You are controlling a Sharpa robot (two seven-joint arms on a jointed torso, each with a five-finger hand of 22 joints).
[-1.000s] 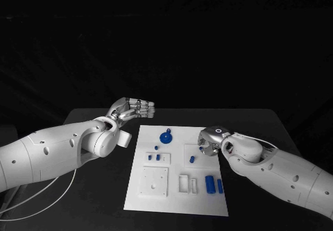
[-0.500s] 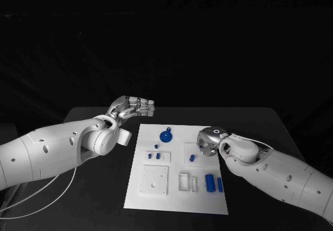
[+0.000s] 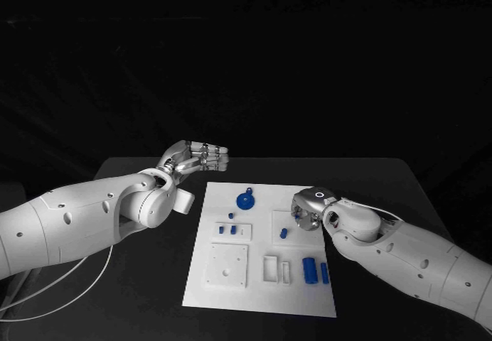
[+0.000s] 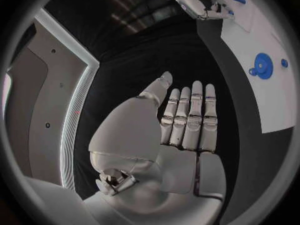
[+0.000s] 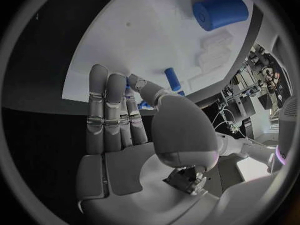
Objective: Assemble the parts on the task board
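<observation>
The task board (image 3: 261, 249) lay at the centre of the black table (image 3: 380, 177), a stiff white plate that looked unlikely to slide under a light press. The left hand (image 3: 200, 158) hung off the board's 11 o'clock corner, fingers straight and close together, holding nothing. The right hand (image 3: 304, 217) sat over the board's 3 o'clock edge; whether its fingers pinched anything I could not tell. The round blue part (image 3: 245, 202) stood near the board's 12 o'clock end and would probably take best by its rim. The blue cylinder (image 3: 310, 268) lay towards 5 o'clock: light, hard, likely slick, best gripped across its middle. A small blue peg (image 5: 172, 78) beyond the right fingertips was partly hidden.
</observation>
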